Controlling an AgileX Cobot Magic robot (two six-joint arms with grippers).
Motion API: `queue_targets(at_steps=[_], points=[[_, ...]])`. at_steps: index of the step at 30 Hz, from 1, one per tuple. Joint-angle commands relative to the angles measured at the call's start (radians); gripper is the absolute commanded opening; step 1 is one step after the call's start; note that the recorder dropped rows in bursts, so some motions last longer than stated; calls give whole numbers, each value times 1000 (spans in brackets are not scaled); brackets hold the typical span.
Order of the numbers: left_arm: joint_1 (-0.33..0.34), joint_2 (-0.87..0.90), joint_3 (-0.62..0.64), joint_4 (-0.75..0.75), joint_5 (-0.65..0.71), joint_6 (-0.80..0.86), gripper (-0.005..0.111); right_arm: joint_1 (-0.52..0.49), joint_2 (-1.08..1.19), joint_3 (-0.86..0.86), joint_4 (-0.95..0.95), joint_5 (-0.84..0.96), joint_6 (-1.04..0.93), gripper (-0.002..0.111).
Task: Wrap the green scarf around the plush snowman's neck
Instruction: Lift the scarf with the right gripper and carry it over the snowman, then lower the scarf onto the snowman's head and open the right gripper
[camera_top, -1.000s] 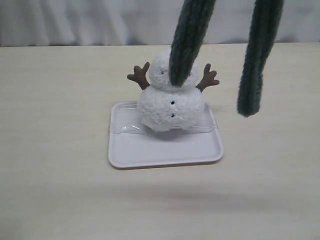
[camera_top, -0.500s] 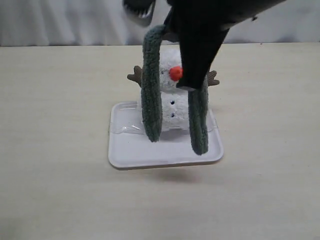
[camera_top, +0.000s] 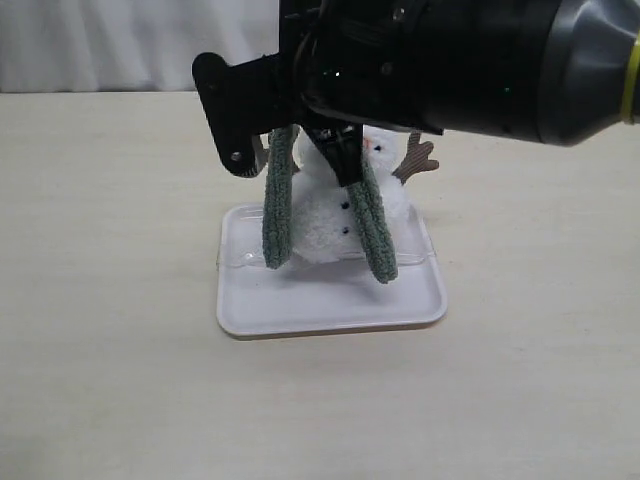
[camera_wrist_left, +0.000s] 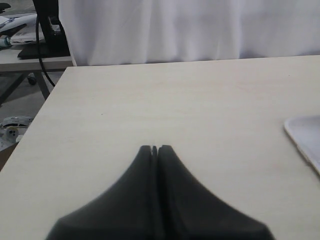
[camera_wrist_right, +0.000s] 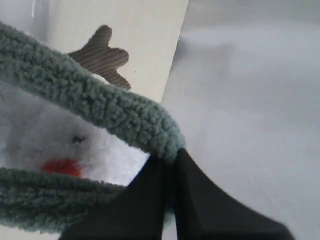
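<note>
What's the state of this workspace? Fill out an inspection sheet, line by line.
Surface: pale wooden tabletop, with a white tray on it.
Job's things: plush snowman stands on the tray; green scarf hangs in two strands down its front, upper part hidden by the arm.
Clutter: nothing seen.
Grippers: left gripper shut, empty, over bare table; right gripper shut on the green scarf beside the snowman's face.
Cables: black cable hanging by a side desk, off the table.
Surroundings: white curtain behind.
</note>
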Motion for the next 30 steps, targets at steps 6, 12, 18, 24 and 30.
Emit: queue_targets(at_steps=[6,12,18,24,30], points=[[-4,-2,1,-4,-14,0,0,-26,3,3,-174,6,148,4],[-4,-2,1,-4,-14,0,0,-28,5,3,-168,-58,289,4],[-4,-2,1,-4,-14,0,0,-63,37,3,-146,-32,285,20],[-4,-2,1,-4,-14,0,0,-70,38,3,-130,-33,289,45],[-4,-2,1,-4,-14,0,0,-72,38,3,-92,31,431,53]])
